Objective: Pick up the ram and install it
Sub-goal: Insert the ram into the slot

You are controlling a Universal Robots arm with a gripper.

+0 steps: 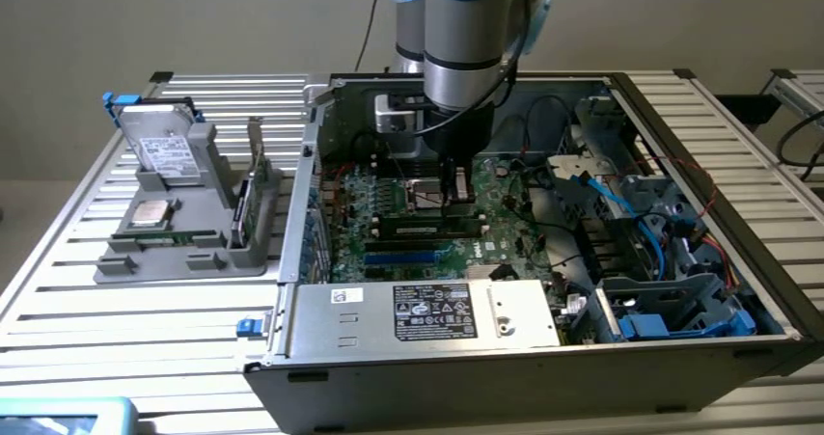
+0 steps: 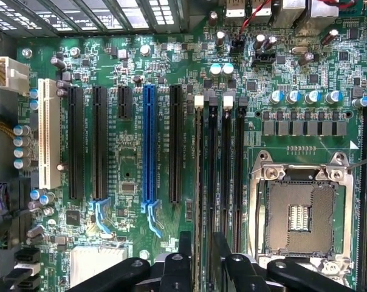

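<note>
The ram (image 1: 431, 229), a long dark stick with a small white label, stands on edge in a memory slot of the green motherboard (image 1: 399, 199) inside the open computer case. In the wrist view the ram (image 2: 199, 182) shows edge-on as a thin strip in the outermost of the black memory slots, on the side away from the CPU socket. My gripper (image 1: 453, 196) hangs just above the ram. Its two black fingers (image 2: 185, 255) stand apart on either side of that slot's line, and my gripper (image 2: 202, 258) is open with nothing clamped between them.
Beside the slots are the bare CPU socket (image 2: 299, 213) and a blue expansion slot (image 2: 149, 146). The case (image 1: 386, 358) walls, power supply (image 1: 431, 312) and blue cables (image 1: 631, 213) hem the arm in. A grey tray (image 1: 193, 257) at the exterior view's left holds a hard drive (image 1: 168, 150), a processor (image 1: 152, 213) and an upright card (image 1: 254, 189).
</note>
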